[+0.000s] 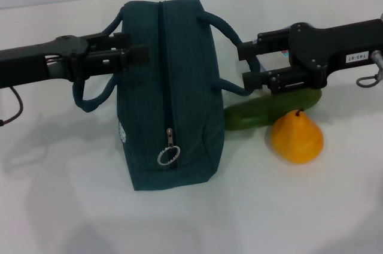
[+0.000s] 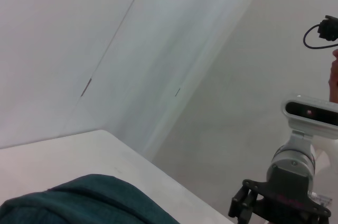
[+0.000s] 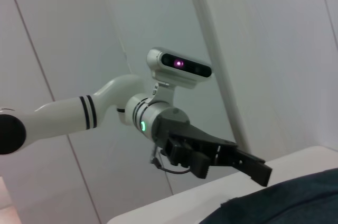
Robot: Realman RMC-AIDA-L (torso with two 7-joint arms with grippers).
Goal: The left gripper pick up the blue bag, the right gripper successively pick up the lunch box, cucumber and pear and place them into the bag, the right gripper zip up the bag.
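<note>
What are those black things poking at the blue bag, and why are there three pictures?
They are a robot's two arms. Each ends in a pinching tool. The left tool is at one handle of the blue bag, the right tool at the other side. Neither holds anything yet that I can see. One picture looks down from the robot's head; the other two come from cameras on its wrists. On the white table lie a cucumber and a pear. The bag is zipped shut.
</note>
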